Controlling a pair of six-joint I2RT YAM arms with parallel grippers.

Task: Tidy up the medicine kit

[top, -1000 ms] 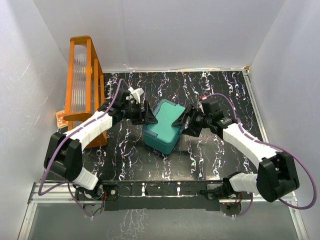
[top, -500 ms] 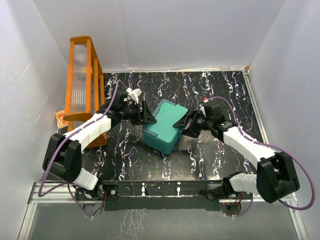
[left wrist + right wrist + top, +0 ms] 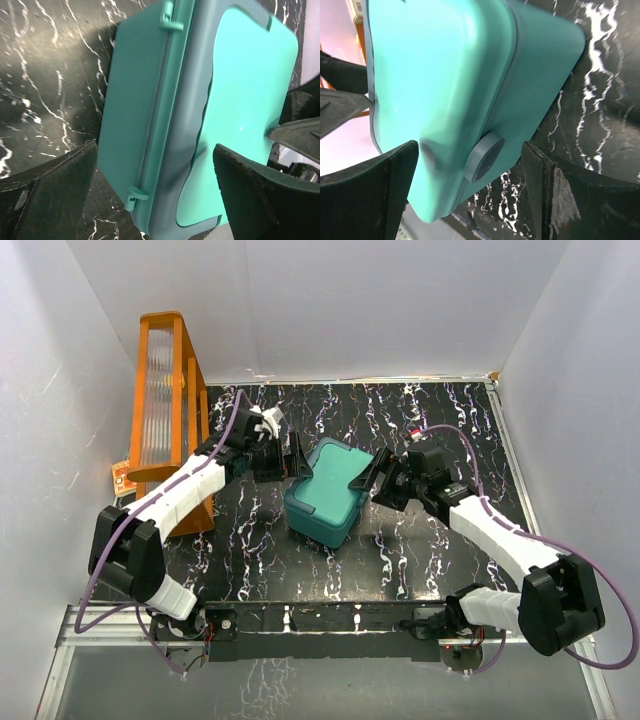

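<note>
From the near rail (image 3: 330, 618), both arms reach inward over the black marbled table (image 3: 440, 420). The medicine kit (image 3: 325, 498) sits about mid-table, flat on the surface, turned at an angle to the table edges, its lid down. The right gripper (image 3: 368, 478) is at the kit's right side with its fingers (image 3: 370, 195) spread wide. The box lies in the gap between them, and a round grey-blue knob (image 3: 485, 157) on its side wall faces that wrist camera. Slightly farther back, the left gripper (image 3: 297, 462) is at the kit's far-left corner, also spread wide. One finger (image 3: 50, 192) is just beside the side wall and the other is out over the lid. Whether any finger touches the box cannot be told. Two small clips (image 3: 168, 19) sit on the lid seam. A tall orange rack (image 3: 165, 400) stands at the far left
</note>
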